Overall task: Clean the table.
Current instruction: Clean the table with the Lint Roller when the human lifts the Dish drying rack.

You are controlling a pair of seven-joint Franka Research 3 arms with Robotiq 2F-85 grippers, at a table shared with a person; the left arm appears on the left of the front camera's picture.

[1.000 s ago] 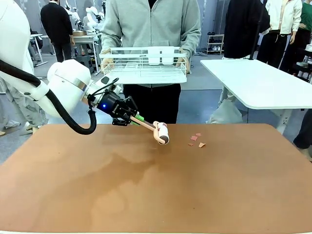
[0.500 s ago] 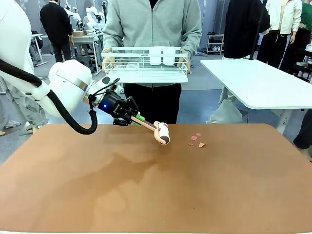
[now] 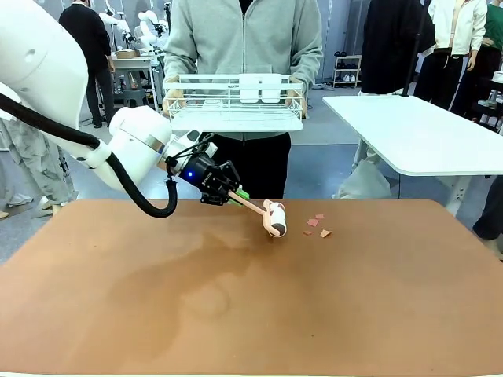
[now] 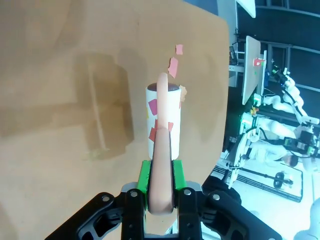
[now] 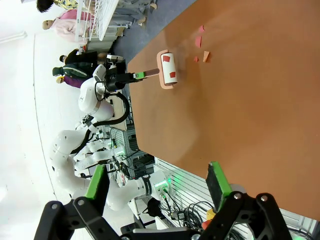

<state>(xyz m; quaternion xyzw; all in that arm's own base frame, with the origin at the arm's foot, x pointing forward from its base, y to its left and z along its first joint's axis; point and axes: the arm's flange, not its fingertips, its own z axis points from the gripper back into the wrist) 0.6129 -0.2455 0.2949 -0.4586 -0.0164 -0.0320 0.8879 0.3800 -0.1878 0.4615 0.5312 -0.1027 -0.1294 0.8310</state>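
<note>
Spanning the foreground before a person holding a white dish rack (image 3: 236,106), the matte reddish-brown table (image 3: 330,298) shows faint streaks and pink paper scraps (image 3: 317,226). We see the left gripper (image 3: 238,195), angled downward, clamped on a lint roller (image 3: 275,218) just beside them; the right gripper (image 5: 157,182) stands spread, holding nothing.

The worktop (image 3: 354,298) looks smooth and matt, reddish-brown with faint duller smears. The lint roller (image 3: 275,218) has a smooth pinkish plastic handle and a white paper drum. The scraps (image 3: 313,223) look like thin paper, and the rack (image 3: 236,118) is white-coated wire.
</note>
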